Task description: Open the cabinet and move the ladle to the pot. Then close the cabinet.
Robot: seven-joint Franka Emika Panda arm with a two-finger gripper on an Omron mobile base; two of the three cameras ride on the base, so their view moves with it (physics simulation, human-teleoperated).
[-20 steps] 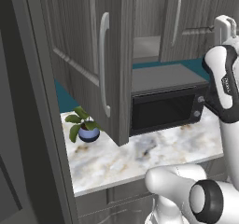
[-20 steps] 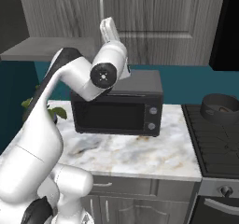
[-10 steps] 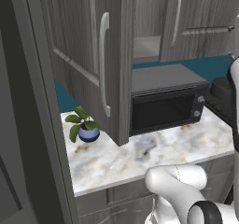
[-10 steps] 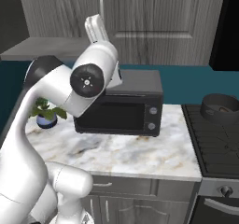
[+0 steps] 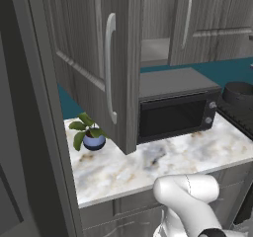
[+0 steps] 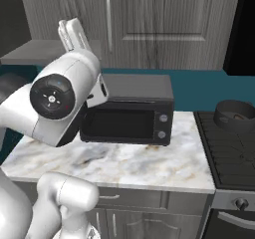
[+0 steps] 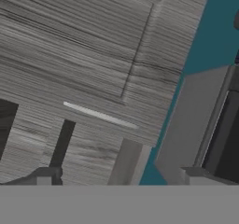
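The cabinet hangs above the counter with its left door swung open and its shelf showing; the right door is closed. My gripper points up in front of the cabinet, left of the closed door's silver handle. In the hand view the gripper is open with nothing between its fingertips, and a woodgrain door with a silver handle lies ahead. The dark grey pot sits on the stove at the right, also seen as the pot. The ladle is out of view.
A black microwave stands on the marble counter under the cabinet. A small potted plant sits at the counter's left, beside the open door. The stove adjoins the counter on the right.
The arm has swung left and nearer to the right base camera, carrying the gripper left along the cabinet front. It has left the right edge of the left base view. The gripper stays open.
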